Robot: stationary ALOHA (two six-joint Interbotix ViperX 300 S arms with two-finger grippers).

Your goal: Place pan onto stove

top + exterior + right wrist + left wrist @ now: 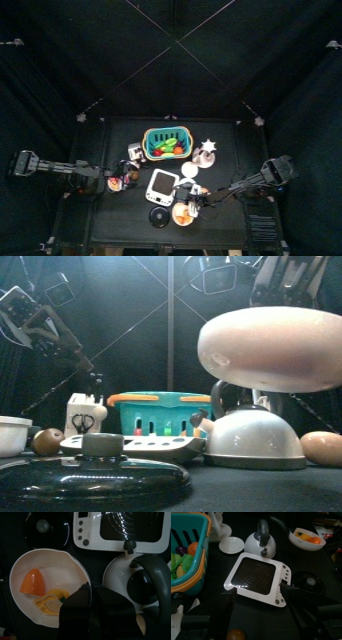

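I'm gripping the white pan (33, 562) by its handle in the right tool (81, 594), hanging above the kettle (123, 572); tilting risks it slipping before reaching the stove (130, 527).

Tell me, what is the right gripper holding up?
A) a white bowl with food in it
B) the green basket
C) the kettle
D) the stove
A: in the right wrist view the jaws hold the handle of the white bowl, with orange and yellow food inside, and the front view shows the bowl in the air above the kettle.
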